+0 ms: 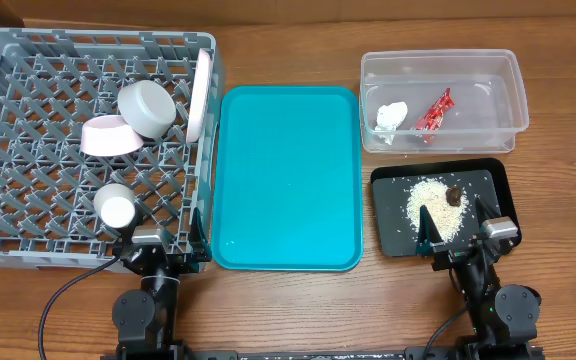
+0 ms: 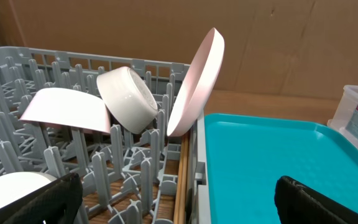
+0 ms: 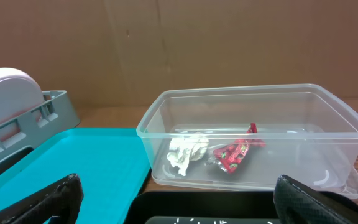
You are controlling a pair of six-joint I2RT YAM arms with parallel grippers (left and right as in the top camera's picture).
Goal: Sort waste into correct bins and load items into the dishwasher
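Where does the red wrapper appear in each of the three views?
Overhead: the red wrapper lies in the clear tub, upper right, just right of the tissue.
Left wrist: not in it; only a corner of the tub shows at the right edge.
Right wrist: near the centre, inside the tub, right of the tissue.
Shared landmark: the teal tray, in all three views.

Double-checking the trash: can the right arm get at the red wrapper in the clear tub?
Likely yes: the tub is open-topped, the wrapper lies uncovered beside the tissue, and the right pincer is open, empty.
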